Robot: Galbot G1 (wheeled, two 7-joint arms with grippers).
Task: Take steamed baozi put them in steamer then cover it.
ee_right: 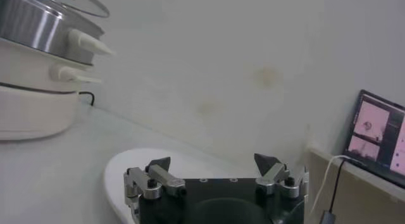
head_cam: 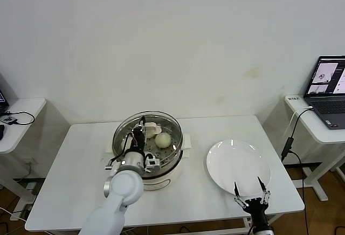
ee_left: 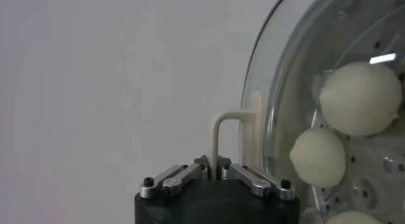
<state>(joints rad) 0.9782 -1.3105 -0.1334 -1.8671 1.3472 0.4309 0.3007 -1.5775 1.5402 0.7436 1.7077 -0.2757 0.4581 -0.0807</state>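
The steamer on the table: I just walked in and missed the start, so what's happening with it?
The left gripper is shut on the handle of the glass cover, holding it over the steamer, tilted rather than seated. Cream-white baozi lie inside on the perforated tray. The right gripper waits open at the near edge of the white plate, which is bare.

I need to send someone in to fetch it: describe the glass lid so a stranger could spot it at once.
On the white table, left of the empty white plate, stands the round stainless-steel steamer on its cream base. The round clear glass lid is tilted over it, held by its cream handle in the shut left gripper. It is the only see-through thing there: cream-white buns show beneath it.
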